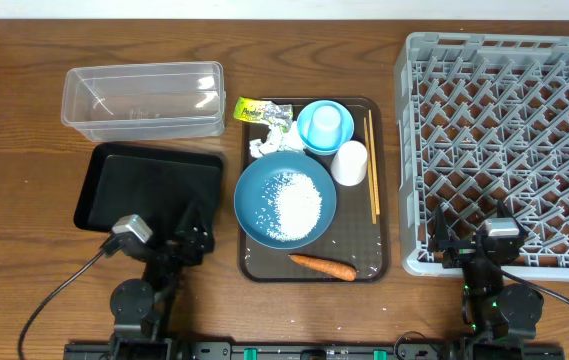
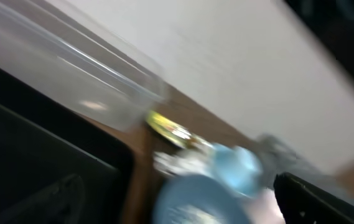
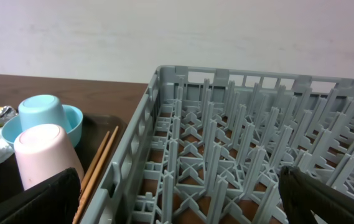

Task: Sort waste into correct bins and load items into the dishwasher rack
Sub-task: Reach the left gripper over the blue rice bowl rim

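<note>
On the brown serving tray (image 1: 254, 262), a large blue dish (image 1: 256, 190) holds white rice (image 1: 294, 200). A carrot (image 1: 322, 265) lies in front of it. A white tissue (image 1: 267, 143) and a yellow-green wrapper (image 1: 260, 111) lie behind it. A light-blue cup (image 1: 326, 121) stands upside down in the small light-blue bowl (image 1: 307, 133). The white-pinkish cup (image 1: 349, 162) and the chopsticks (image 1: 372, 165) are at the tray's right. My left gripper (image 1: 190, 235) is open and empty over the black tray (image 1: 149, 185). My right gripper (image 1: 474, 232) is open and empty over the grey rack (image 1: 509, 120), at its front left corner.
The clear box (image 1: 142, 100) stands behind the black tray. The left wrist view is blurred; it shows the clear box (image 2: 71, 74), wrapper (image 2: 167, 127) and light-blue cup (image 2: 236, 168). The right wrist view shows the pinkish cup (image 3: 46, 155), chopsticks (image 3: 99, 165) and rack (image 3: 257, 143).
</note>
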Controlling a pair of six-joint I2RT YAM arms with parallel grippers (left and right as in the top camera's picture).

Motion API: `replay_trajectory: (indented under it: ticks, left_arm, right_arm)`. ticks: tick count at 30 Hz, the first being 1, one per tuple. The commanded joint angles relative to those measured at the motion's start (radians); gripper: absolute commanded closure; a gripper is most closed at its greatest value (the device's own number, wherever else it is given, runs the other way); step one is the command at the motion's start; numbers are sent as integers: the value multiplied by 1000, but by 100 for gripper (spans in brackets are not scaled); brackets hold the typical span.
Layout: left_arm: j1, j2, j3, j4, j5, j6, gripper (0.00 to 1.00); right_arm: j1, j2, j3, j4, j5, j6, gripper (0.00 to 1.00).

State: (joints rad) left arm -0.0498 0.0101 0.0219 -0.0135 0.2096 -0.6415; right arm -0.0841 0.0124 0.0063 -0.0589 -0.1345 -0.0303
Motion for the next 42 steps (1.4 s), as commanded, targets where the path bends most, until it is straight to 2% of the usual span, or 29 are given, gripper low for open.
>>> replay_trajectory:
  ticks: [1,3,5,7,11,14,19,23,25,27,29,32,36,40,42]
  left_arm:
    - [-4,-6,-18,14,365,-169,1]
    - [-4,-6,-16,99,499,-172,1]
    - [-4,-6,8,122,573,-175,1]
    - [-4,-6,43,103,591,-190,1]
    - [-4,27,170,-49,588,-167,1]
    - [-4,101,300,-198,596,-83,1]
    - [-4,294,593,-525,559,161,1]
    - [-4,489,873,-875,374,311,1]
    - [-4,581,996,-1034,251,331,1]
    - [-4,653,1081,-1125,195,331,2]
    - [-4,702,1119,-1133,214,326,2]
    - [-4,744,1118,-1165,320,309,2]
    - [-11,786,1115,-1165,388,357,2]
    - [-92,846,1122,-1196,372,361,2]
    - [-164,900,1135,-1224,310,360,2]
  right_arm:
    - [20,-1,-1,-5,3,-8,1]
    - [20,-1,-1,-5,3,-8,1]
    - [20,-1,-1,-5,3,-8,1]
    - [20,-1,-1,-5,3,-8,1]
    - [20,-1,-1,-5,3,-8,1]
    - [20,-1,-1,-5,3,-8,1]
    - [20,-1,-1,-5,3,-8,1]
    - [20,-1,-1,-5,3,-8,1]
    - [20,-1,-1,-5,3,-8,1]
    - [20,-1,-1,-5,3,-8,1]
    - [20,-1,-1,-5,3,-8,1]
    - [20,-1,-1,-5,3,-8,1]
    - [20,-1,-1,-5,3,-8,1]
    - [20,-1,-1,-5,3,-8,1]
    - [20,-1,-1,-5,3,-8,1]
